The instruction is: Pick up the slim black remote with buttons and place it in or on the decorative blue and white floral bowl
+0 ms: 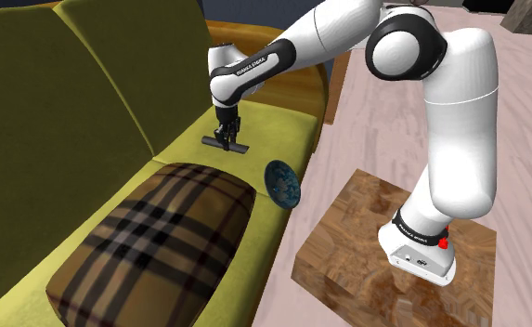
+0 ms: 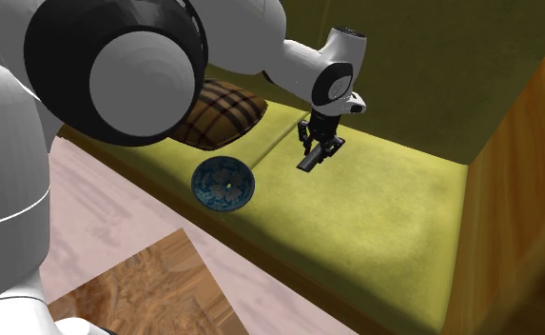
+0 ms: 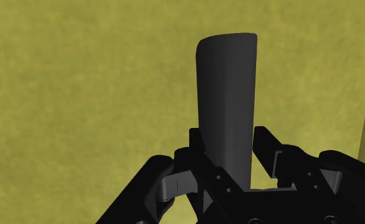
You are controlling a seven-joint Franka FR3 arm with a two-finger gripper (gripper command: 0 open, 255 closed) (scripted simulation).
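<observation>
Black and slim, the remote (image 3: 225, 89) is clamped between the 2 fingers (image 3: 264, 141) of the gripper (image 1: 225, 136), which press against its long sides and hold it above the olive-yellow sofa seat (image 2: 394, 219). Its buttons cannot be made out; the wrist view gives a plain dark face. The blue and white floral bowl (image 1: 281, 182) lies at the seat's front edge, apparently tipped on its side, near the gripper but apart from it. A brown plaid cushion (image 1: 157, 246) just beside it is cut off at the shoulder view's lower edge. Pale plank floor (image 1: 375, 121) surrounds the wood-grain stand (image 1: 347, 232).
</observation>
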